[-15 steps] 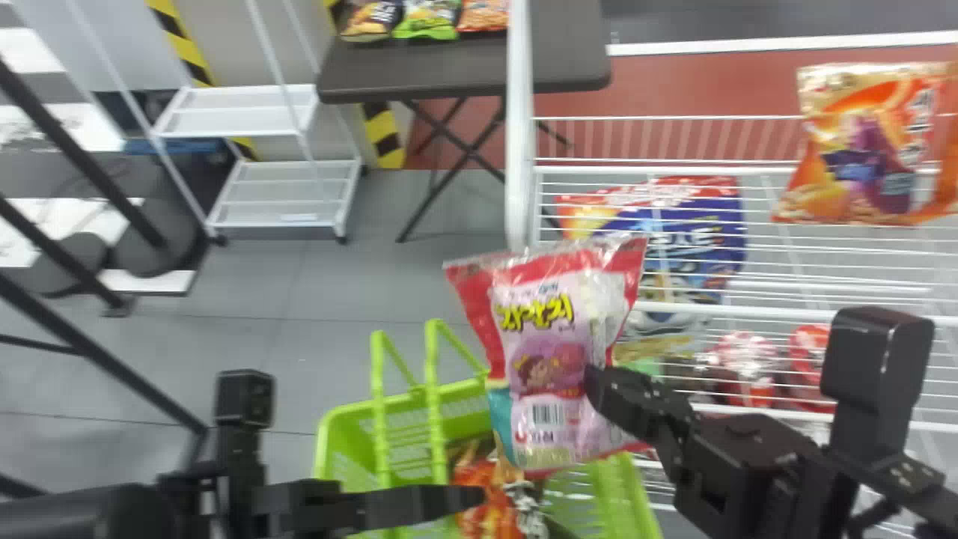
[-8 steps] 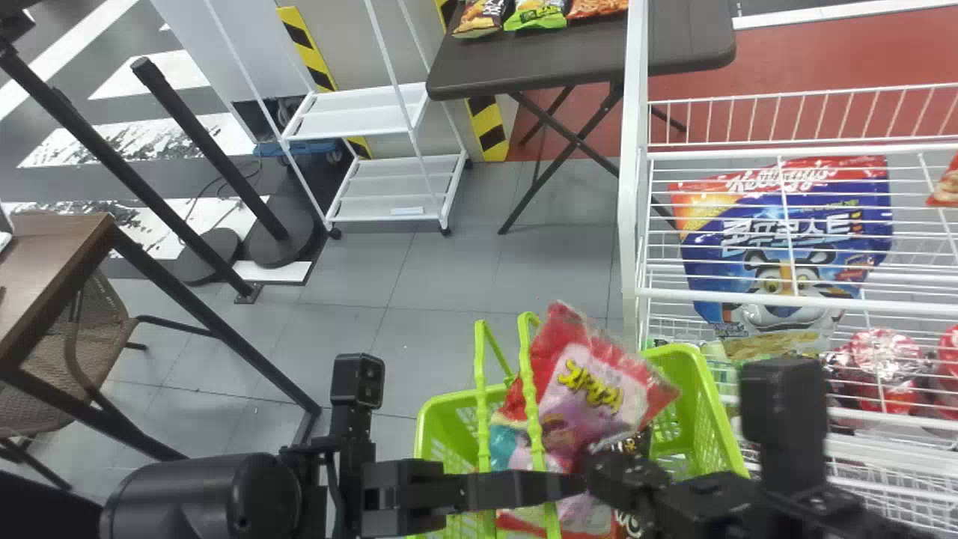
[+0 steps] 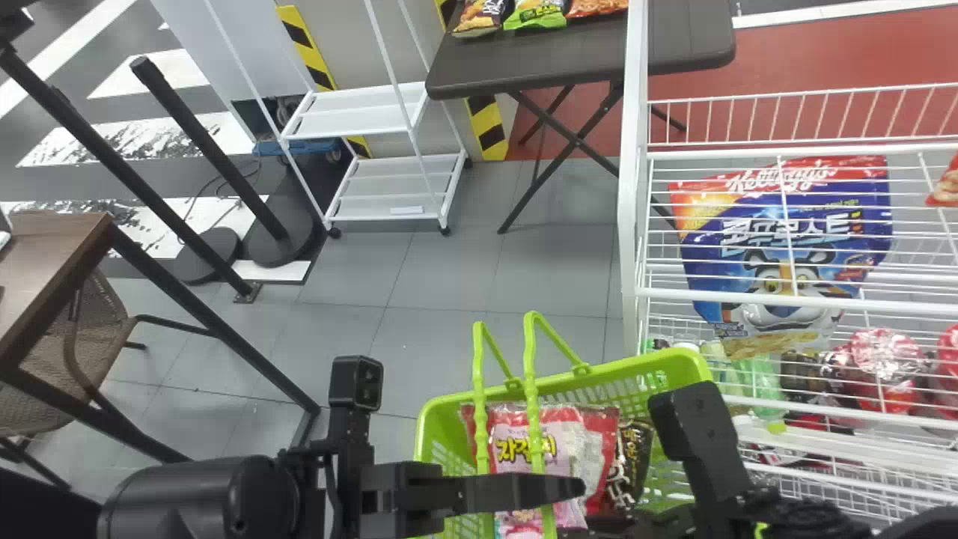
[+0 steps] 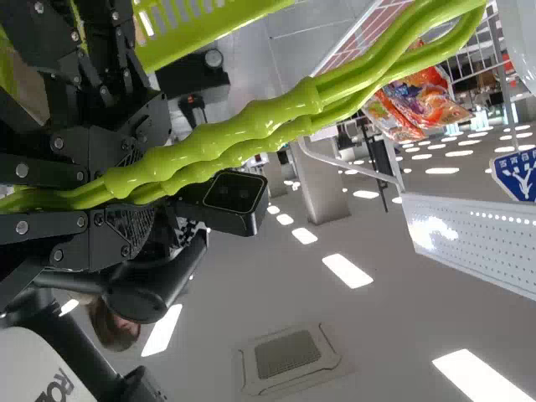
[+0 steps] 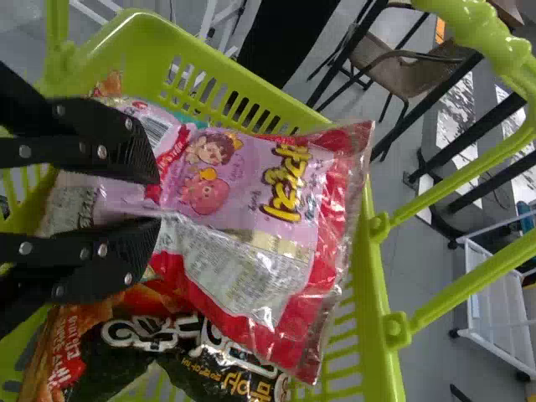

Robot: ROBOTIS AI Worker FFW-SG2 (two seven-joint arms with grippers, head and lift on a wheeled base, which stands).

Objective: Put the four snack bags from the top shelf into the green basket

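My right gripper (image 5: 157,198): parted around no hold; I should back straight off the pink bag (image 5: 251,184).
My left gripper (image 3: 575,487): closed on 2 handles (image 4: 285,105); steady.

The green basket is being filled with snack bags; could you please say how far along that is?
At least two bags look in: the pink bag and the black-and-orange bag. The left tool grips the handles; the right tool is open at the pink bag. An orange bag on the rack probably awaits loading.
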